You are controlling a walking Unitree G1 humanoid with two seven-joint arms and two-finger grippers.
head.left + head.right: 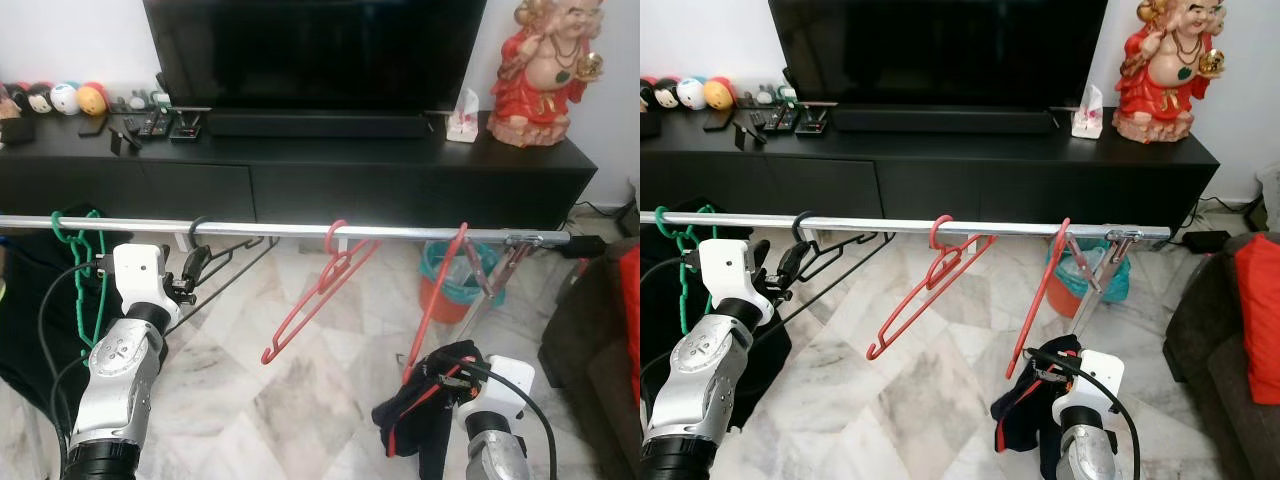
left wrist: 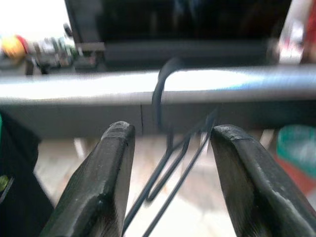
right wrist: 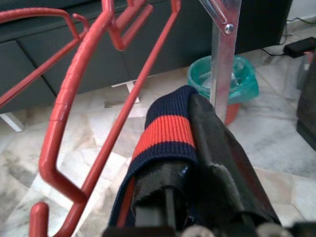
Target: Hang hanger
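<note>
Left end effector [image 2: 170,190] apart, probably clear of black hanger [image 1: 215,262].

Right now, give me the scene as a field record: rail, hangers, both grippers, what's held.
rail: silver rail running across in front of a black TV cabinet
hangers on rail: green hanger at the robot's left, black hanger, two red hangers
left gripper: raised just below the rail, fingers open on either side of the black hanger's neck, not closed on it
right gripper: in the air below the rail, shut on a navy and red garment
floor: marble tiles, teal-lined bin behind the rail
</note>
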